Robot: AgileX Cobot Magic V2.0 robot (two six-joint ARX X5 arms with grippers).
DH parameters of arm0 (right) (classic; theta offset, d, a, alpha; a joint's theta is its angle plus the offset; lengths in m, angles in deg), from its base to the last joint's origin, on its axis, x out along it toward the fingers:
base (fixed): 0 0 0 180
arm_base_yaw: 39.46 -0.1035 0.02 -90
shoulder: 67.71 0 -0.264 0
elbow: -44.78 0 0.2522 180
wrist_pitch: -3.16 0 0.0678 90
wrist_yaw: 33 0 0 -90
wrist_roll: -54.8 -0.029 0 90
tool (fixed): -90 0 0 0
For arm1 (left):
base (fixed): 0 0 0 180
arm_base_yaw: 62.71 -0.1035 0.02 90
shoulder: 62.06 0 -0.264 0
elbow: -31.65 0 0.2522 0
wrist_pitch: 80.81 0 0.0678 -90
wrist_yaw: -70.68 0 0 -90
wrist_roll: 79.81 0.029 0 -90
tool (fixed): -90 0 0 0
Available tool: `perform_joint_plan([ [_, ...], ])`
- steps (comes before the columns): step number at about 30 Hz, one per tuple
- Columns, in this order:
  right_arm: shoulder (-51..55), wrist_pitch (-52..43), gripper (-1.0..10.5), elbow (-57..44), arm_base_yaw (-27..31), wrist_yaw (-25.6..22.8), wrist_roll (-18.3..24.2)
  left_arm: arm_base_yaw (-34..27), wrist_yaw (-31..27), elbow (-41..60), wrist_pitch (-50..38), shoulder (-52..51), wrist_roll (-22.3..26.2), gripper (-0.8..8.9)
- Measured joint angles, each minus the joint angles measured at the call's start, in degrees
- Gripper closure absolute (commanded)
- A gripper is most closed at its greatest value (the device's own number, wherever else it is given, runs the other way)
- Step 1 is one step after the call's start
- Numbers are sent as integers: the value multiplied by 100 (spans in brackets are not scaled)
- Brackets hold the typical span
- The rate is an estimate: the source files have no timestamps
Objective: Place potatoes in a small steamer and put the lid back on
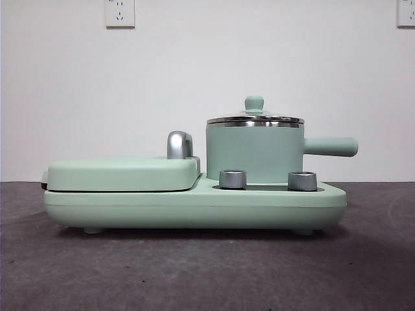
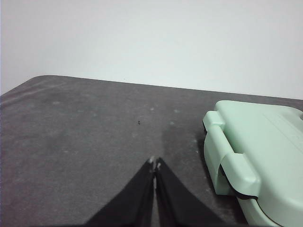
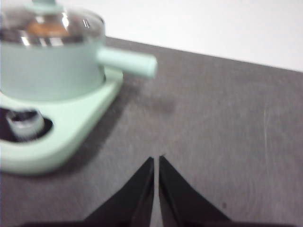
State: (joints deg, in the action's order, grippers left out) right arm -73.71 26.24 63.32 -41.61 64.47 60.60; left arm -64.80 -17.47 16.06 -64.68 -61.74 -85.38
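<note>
The round glass lid with steel rim (image 1: 255,119) sits on the mint-green cylindrical steamer pot (image 1: 254,153); being rigid, breakable and slick, it is best gripped by its small mint knob (image 1: 254,102). The left gripper (image 2: 155,164) and right gripper (image 3: 156,161) are both clenched and empty.

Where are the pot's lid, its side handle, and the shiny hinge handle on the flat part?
lid (image 1: 255,119): front view, steel rim.
side handle (image 1: 331,147): front view, mid-shaft.
chrome handle (image 1: 178,144): front view, curved top.

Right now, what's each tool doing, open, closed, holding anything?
Left tool: closed, holding nothing.
Right tool: closed, holding nothing.
</note>
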Motion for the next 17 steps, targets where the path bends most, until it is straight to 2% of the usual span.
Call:
perform_joint_plan([
  [5,566,-22,933,-385,153,-28,11,0,0,0,-4,0,0,808],
  [17,579,-11,933,-385,186,-131,35,0,0,0,-4,0,0,808],
])
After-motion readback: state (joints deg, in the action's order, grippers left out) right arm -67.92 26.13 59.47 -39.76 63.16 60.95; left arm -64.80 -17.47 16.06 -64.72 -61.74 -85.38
